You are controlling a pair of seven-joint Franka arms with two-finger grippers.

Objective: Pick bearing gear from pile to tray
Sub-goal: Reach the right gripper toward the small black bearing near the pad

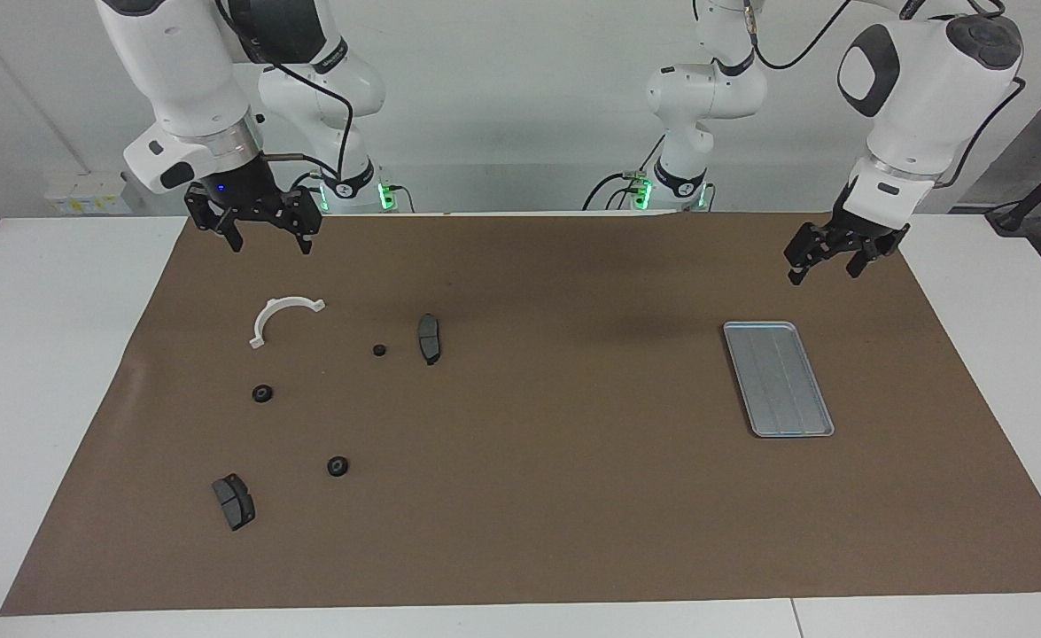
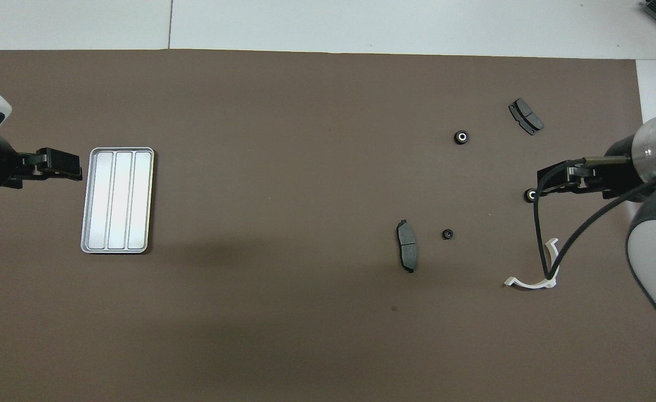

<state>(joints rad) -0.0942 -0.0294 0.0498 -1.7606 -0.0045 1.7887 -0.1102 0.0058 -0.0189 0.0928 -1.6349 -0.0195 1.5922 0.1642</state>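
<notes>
Overhead view puts my right hand (image 2: pixel 534 187), fingers spread, over the ring (image 2: pixel 529 195) nearest the white bracket (image 2: pixel 534 276) (left hand (image 1: pixel 823 259), open too, waits beside the empty tray (image 1: pixel 777 379)).

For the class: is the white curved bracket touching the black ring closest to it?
Apart. The facing view shows bare brown mat between the white curved bracket and the black ring.
</notes>
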